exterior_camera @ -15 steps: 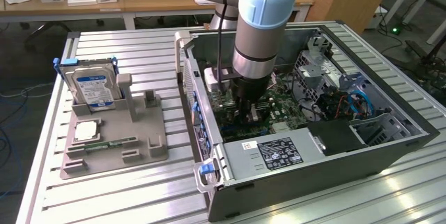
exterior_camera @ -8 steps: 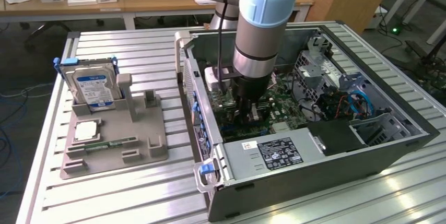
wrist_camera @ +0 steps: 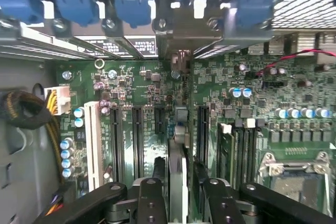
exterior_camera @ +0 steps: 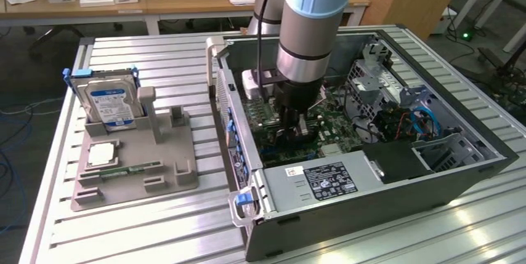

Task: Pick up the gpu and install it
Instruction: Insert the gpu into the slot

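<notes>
Inside the open computer case (exterior_camera: 386,172) at frame centre, the gripper (wrist_camera: 177,174) has its jaws part open around the gpu (wrist_camera: 177,182), which stands edge-on in its motherboard (wrist_camera: 136,93) slot, seating apparently unfinished.

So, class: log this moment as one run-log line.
gripper: part open around thin dark gpu card, edge-on | place: inside open grey computer case, over green motherboard slots | hard drive: in holder

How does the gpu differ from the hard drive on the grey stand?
The gpu stands edge-on between the pincer fingers over the motherboard inside the case; the hard drive stands untouched on the stand outside. The gpu is thin and dark; the drive is thicker, silver, blue-labelled. Both stand upright.
</notes>
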Robot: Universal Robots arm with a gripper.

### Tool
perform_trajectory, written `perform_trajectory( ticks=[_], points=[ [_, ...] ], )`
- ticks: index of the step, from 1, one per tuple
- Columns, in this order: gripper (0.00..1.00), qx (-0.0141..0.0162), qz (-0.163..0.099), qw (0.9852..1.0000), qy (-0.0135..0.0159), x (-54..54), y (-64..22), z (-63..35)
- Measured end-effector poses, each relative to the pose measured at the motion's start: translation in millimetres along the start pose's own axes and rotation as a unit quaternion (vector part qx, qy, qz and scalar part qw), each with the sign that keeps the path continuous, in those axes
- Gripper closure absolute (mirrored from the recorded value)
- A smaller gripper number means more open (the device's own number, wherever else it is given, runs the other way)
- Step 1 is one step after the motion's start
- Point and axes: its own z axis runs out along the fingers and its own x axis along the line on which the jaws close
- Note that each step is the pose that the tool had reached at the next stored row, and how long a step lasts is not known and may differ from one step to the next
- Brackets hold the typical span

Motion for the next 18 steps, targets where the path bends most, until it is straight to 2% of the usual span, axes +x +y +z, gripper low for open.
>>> perform_trajectory(
  ticks=[13, 18],
  points=[
    [0.66, 0.0105, 0.000, 0.9999, -0.0004, -1.3, -2.2, -38.6],
    [0.66, 0.0113, 0.000, 0.9999, -0.0005, -1.4, -2.3, -41.4]
  ],
)
